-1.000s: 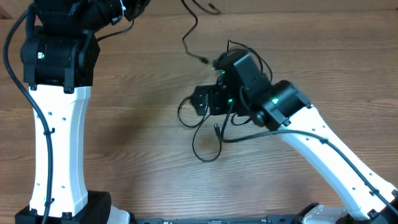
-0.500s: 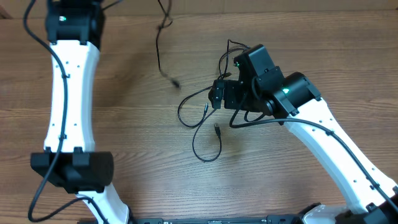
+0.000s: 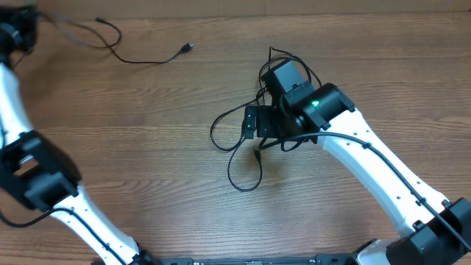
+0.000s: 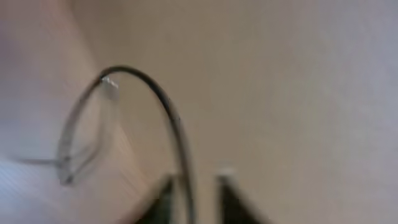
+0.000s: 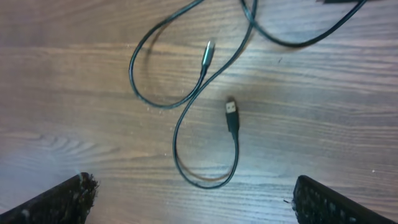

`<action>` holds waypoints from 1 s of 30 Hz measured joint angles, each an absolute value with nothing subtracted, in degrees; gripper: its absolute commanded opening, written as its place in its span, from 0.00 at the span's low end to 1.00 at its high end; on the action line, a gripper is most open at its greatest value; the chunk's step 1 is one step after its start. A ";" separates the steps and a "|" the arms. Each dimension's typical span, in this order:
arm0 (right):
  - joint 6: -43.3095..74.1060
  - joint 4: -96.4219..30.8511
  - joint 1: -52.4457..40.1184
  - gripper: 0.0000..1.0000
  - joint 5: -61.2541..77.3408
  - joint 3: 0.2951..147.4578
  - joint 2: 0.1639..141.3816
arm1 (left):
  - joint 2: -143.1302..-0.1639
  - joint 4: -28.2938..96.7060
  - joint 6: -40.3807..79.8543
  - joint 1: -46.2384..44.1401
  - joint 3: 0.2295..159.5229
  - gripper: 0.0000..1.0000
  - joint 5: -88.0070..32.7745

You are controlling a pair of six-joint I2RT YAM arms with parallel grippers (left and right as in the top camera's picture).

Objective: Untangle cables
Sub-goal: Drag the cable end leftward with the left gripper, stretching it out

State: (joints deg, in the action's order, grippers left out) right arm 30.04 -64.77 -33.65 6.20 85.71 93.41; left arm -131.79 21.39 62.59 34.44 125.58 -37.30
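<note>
One wood table (image 3: 147,147) carries everything. Arms, two: the left arm (image 3: 33,177) runs up the left edge to the far left corner, and the right arm (image 3: 368,162) comes in from the near right to table centre. Tangle (image 3: 243,147), one: at centre, partly under the right arm's head, with thin black loops spread to the left and toward the near edge. The strand count inside it is not readable. Lone cable (image 3: 140,62), one: at the far left, well apart from the tangle. Its long axis runs roughly left to right along the far edge, with a sag in the middle. One end curls back and shows a plug near the far edge; the other carries an end plug (image 3: 186,48) that lies on the wood and points right. Left gripper (image 4: 193,199): the wrist view is blurred, but the two fingertips stand close together with the lone cable rising between them, and it is opening to let that cable go. Right gripper (image 5: 193,186): over the tangle, fingers spread wide at the two lower corners of its view, with nothing held. Loose ends in the right wrist view, two: a silver plug (image 5: 208,51) and a dark plug (image 5: 231,115), near each other but not touching. Both lie flat with tips toward the top of that view, the silver one tilted slightly right. Plugs counted overall: four.
</note>
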 measured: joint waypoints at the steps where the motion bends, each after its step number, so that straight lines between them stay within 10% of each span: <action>1: 30.02 -64.64 -34.54 1.00 6.24 85.71 93.41 | -131.83 26.44 55.53 37.36 125.62 0.81 -36.40; 4: 30.02 -64.07 -36.03 1.00 6.61 85.71 93.41 | -131.83 37.10 39.40 43.64 125.64 0.76 -31.38; 7: 30.02 -63.90 -36.10 1.00 6.68 85.71 93.41 | -131.87 46.24 28.42 44.56 125.64 0.46 -26.17; 12: 30.02 -64.07 -36.10 1.00 7.09 85.71 93.41 | -131.92 54.15 22.33 41.32 125.49 0.53 -24.16; 14: 30.02 -64.16 -36.10 1.00 7.29 85.71 93.41 | -131.92 54.92 20.73 37.54 124.38 1.00 -23.33; 30: 30.02 -66.06 -36.10 1.00 7.51 85.71 93.41 | -133.91 55.57 47.11 20.95 120.29 1.00 2.07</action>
State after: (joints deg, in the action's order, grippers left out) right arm 30.02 -66.06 -36.10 7.51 85.71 93.41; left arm -133.91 55.57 47.11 20.95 120.29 2.07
